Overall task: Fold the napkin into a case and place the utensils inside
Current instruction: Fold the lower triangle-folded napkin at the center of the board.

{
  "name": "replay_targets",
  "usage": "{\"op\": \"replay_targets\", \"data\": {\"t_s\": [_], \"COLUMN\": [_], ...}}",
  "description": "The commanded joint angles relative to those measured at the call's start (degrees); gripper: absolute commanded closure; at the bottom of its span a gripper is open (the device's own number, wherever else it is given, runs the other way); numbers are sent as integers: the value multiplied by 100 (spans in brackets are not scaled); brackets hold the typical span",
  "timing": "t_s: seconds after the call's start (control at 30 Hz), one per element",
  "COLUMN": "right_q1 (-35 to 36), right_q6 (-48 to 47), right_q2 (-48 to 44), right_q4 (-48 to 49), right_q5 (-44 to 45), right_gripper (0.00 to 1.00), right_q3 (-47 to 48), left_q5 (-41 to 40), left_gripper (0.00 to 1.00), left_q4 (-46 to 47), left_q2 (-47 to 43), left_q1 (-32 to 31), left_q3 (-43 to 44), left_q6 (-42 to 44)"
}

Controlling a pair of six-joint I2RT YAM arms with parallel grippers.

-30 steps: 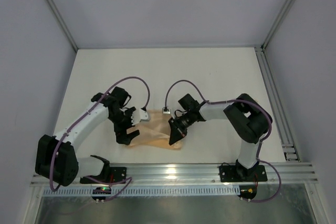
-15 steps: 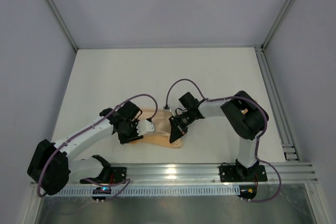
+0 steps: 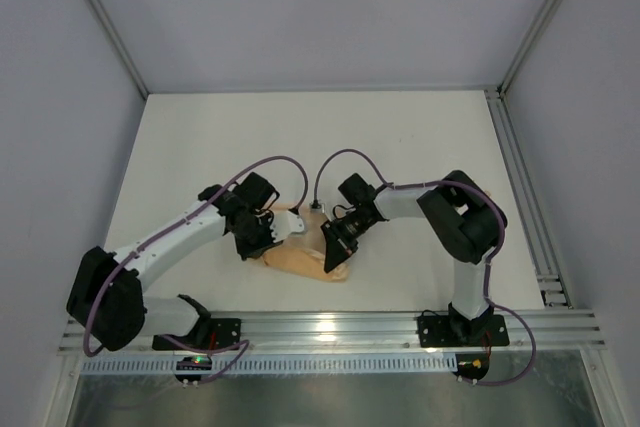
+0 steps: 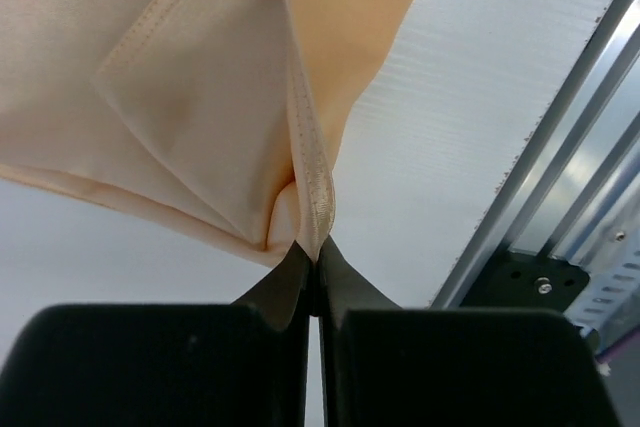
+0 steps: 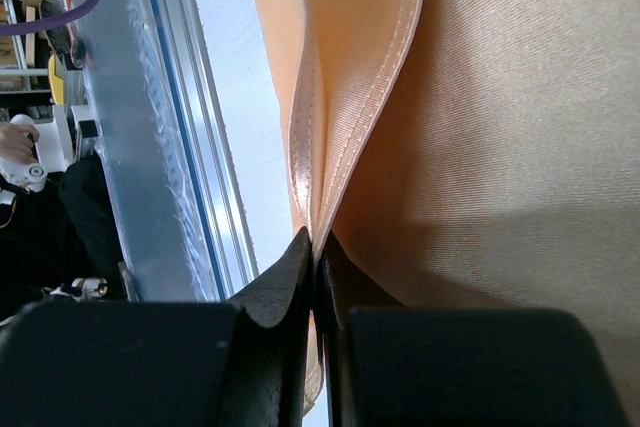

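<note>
Peach-orange cloth, the napkin [image 3: 300, 253], lay on the white table [image 3: 400, 147] close to the near edge, between the two arms, and it was gathered into a narrower, more bunched shape than one second before, when it was spread wider to the left. The left gripper [image 3: 258, 245] had moved only a little toward the middle, so it still stood at the left part of the cloth, apart from the right gripper [image 3: 333, 259], which had almost not changed its place. In the left wrist view the left gripper [image 4: 312, 255] had its jaws pressed together on a hemmed fold of the napkin [image 4: 200, 77], which hung lifted above the table. In the right wrist view the right gripper [image 5: 316, 243] was also clamped on a doubled hem of the napkin [image 5: 500, 97]. An aluminium rail [image 3: 330, 327] ran along the near edge of the table. From above, both wrists covered the edges of the cloth where it was held, so the exact folds there could not be told.
</note>
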Motion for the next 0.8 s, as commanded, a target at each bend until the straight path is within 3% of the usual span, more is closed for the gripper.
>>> {"op": "replay_targets", "data": {"t_s": [0.0, 0.17, 0.23, 0.27, 0.3, 0.47, 0.77], "right_q1": [-55, -152, -248, -284, -328, -486, -285], "right_q6": [-71, 9, 61, 70, 96, 464, 1142], "right_q2": [-105, -297, -438, -604, -710, -1107, -1098], "right_q4": [-145, -136, -84, -92, -84, 118, 1005], "right_q5": [85, 243, 383, 418, 506, 839, 1894], "right_gripper": [90, 64, 59, 45, 40, 32, 32], "right_q3": [154, 93, -4, -30, -66, -84, 514], "left_q5": [458, 607, 634, 643, 713, 652, 651], "left_gripper": [100, 99, 97, 97, 96, 90, 76], "left_q4": [-374, -322, -339, -322, -331, -252, -6], "left_q2": [672, 1411, 1482, 1552, 1588, 1729, 2027], "left_q1": [158, 570, 694, 755, 808, 923, 1011], "left_q3": [389, 671, 742, 750, 768, 672, 891], "left_q6": [-296, -358, -262, -235, -191, -164, -717]}}
